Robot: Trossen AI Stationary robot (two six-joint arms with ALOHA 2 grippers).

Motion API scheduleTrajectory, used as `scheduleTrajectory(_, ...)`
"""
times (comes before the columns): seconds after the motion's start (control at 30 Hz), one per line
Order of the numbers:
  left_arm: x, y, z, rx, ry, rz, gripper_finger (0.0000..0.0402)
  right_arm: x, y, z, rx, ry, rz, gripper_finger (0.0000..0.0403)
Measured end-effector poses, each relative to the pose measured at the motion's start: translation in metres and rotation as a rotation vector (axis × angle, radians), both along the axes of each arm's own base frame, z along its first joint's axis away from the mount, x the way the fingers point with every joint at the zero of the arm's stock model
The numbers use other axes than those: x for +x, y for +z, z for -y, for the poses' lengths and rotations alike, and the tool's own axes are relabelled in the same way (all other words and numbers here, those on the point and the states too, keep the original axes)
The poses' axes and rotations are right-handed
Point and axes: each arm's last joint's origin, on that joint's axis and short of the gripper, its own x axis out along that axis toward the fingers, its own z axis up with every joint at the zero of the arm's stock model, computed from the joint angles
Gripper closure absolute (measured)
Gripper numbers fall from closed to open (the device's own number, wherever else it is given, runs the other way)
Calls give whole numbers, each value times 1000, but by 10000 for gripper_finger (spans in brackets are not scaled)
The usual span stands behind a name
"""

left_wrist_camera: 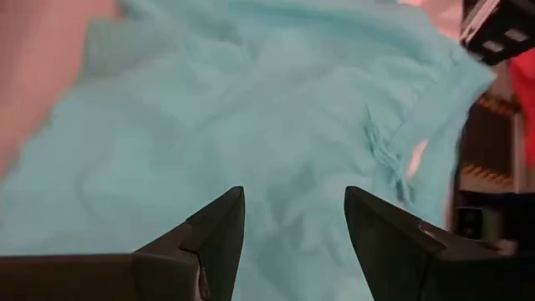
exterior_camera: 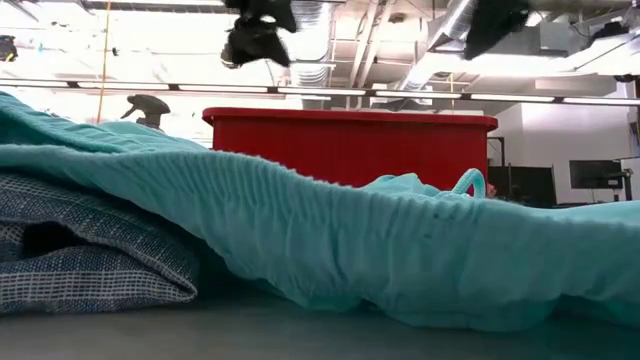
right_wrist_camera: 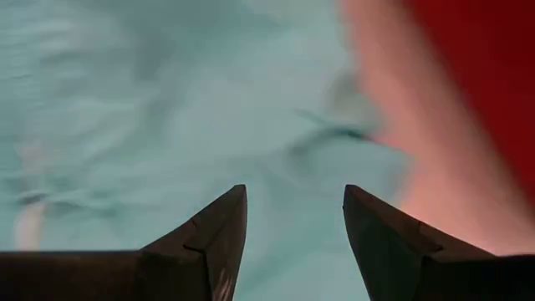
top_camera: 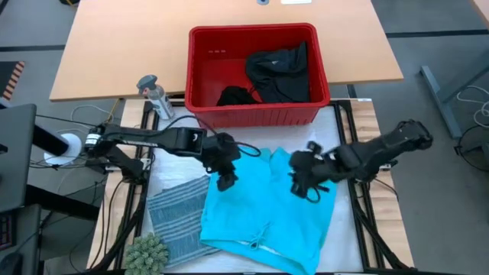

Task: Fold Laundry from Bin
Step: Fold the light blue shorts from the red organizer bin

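High view: claws (top_camera: 226,182) over turquoise garment (top_camera: 267,210)

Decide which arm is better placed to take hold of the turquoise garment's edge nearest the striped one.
Probably left: the left gripper hangs open over the turquoise garment beside the striped garment; the right gripper is over the far side.

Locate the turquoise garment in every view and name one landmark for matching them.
High view: turquoise garment spread in front of the red bin, beside the striped cloth.
Low view: fills the foreground.
Left wrist view: under the open left tool.
Right wrist view: under the open right tool.
Landmark: the red bin.
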Motion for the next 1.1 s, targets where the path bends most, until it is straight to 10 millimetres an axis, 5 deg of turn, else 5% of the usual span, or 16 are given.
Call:
scheduleTrajectory(0.1, -20, 9, 18, -62, 101, -31, 207, 11, -10, 3, 60, 132, 1, 180)
scheduleTrajectory(0.3, -64, 6, 64, 112, 657, -74, 207, 22, -34, 19, -1, 112, -16, 180)
scheduleTrajectory(0.47, -76, 0, 74, 115, 927, 18, 207, 54, -49, 54, 87, 93, 53, 180)
scheduleTrajectory(0.73, -69, -58, 28, 140, 1063, -128, 207, 68, -63, 82, 208, 117, 14, 180)
scheduleTrajectory(0.97, -68, -105, -26, 9, 881, -265, 207, 40, -29, 84, 215, 103, 95, 180)
scheduleTrajectory(1.1, -73, -100, -53, 4, 857, -242, 207, 21, -10, 83, 248, 62, 162, 180)
